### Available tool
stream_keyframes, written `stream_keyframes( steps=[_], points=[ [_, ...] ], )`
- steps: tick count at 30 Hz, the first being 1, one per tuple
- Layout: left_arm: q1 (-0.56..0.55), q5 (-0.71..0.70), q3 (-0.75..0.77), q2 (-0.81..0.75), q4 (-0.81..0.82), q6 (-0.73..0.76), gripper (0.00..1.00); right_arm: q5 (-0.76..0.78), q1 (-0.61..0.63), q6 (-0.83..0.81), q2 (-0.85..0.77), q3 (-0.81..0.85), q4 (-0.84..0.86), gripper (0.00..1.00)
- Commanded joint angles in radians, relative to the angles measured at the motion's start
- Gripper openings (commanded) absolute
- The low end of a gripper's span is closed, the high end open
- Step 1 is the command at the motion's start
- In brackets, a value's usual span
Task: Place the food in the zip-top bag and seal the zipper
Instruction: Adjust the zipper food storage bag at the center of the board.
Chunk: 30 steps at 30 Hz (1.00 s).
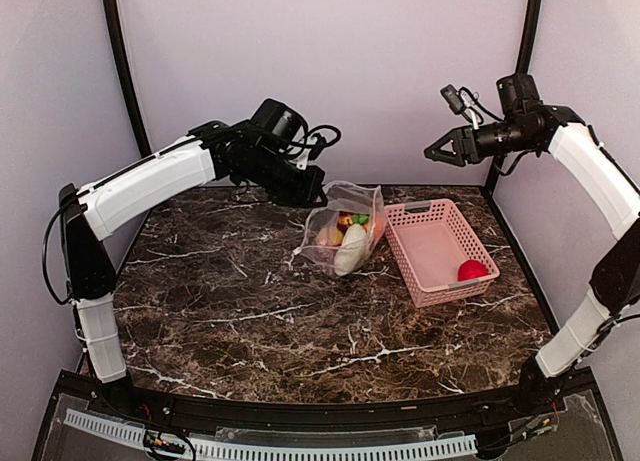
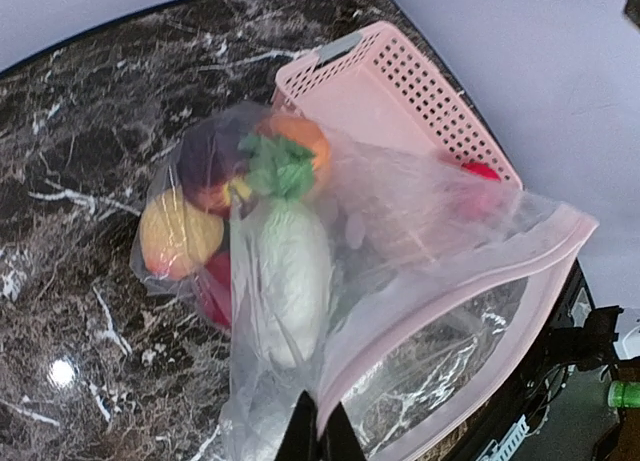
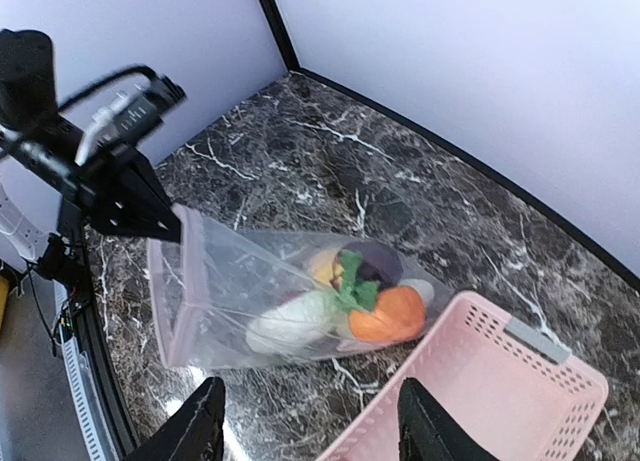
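Note:
The clear zip-top bag [image 1: 345,231] hangs tilted with its bottom on the table. My left gripper [image 1: 318,193] is shut on its upper edge, the black fingertips [image 2: 300,426] pinching the plastic by the pink zipper [image 2: 450,301], and the mouth gapes open. Inside lie several foods: a white oblong one [image 2: 285,281], an orange one [image 3: 390,314], a yellowish one [image 2: 178,233] and a dark maroon one [image 2: 215,151]. One red food [image 1: 472,271] lies in the pink basket. My right gripper [image 1: 432,153] hovers high above the basket, open and holding nothing.
The pink slotted basket [image 1: 430,249] stands right beside the bag, toward the right back of the dark marble table. The white walls and black frame posts are close behind both arms. In the right wrist view the basket [image 3: 470,381] lies under the open fingers.

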Motion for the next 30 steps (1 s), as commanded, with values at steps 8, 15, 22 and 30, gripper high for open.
stream_keyframes(
  steps=[8,15,22,30],
  points=[
    [-0.009,-0.025,-0.005,-0.116,0.144,0.118,0.01,0.165,-0.122,-0.292,-0.111,-0.209,-0.203,0.63],
    [-0.01,-0.009,0.002,-0.127,0.041,0.151,0.01,0.407,-0.123,-0.409,-0.199,-0.422,-0.235,0.61],
    [-0.011,0.017,-0.13,-0.223,0.085,0.141,0.01,0.521,-0.123,-0.432,-0.202,-0.53,-0.237,0.59],
    [-0.018,0.028,-0.271,-0.323,0.167,0.004,0.01,0.539,-0.123,-0.406,-0.099,-0.52,-0.212,0.55]
  ],
)
